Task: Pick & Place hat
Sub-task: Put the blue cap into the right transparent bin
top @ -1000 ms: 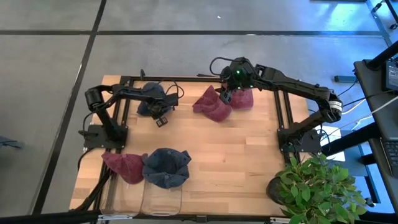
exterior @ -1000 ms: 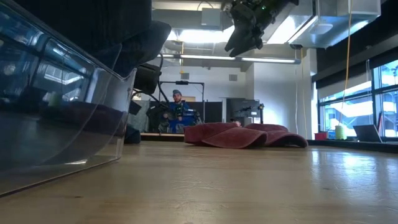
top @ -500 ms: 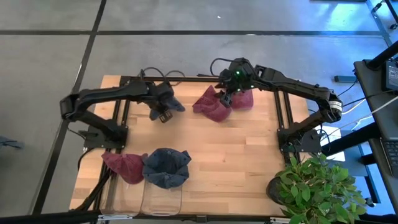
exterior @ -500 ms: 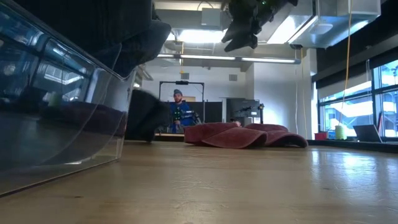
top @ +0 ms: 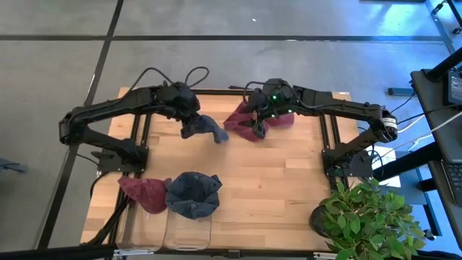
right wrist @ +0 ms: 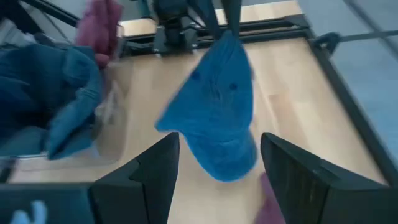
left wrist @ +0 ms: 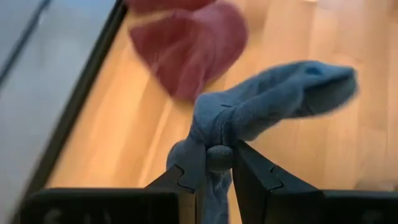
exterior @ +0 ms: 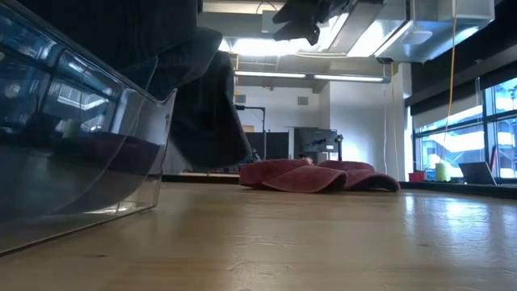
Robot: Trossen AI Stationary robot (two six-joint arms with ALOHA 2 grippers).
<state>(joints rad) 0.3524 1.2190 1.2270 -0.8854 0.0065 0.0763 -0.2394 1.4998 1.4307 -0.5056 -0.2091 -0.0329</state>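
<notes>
Left gripper (left wrist: pixel 217 163) pinching limp blue hat (left wrist: pixel 273 99)

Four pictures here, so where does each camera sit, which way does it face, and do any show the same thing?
High view: above the table, looking straight down; both arms show.
Low view: at tabletop height, looking level across; the right gripper hangs overhead.
Left wrist view: on the left arm, looking past the left gripper, shut on the blue hat.
Right wrist view: on the right arm, looking past the open right gripper fingers.
Shared: the blue hat shows in all four; red hats in the high, low and left wrist views.
</notes>
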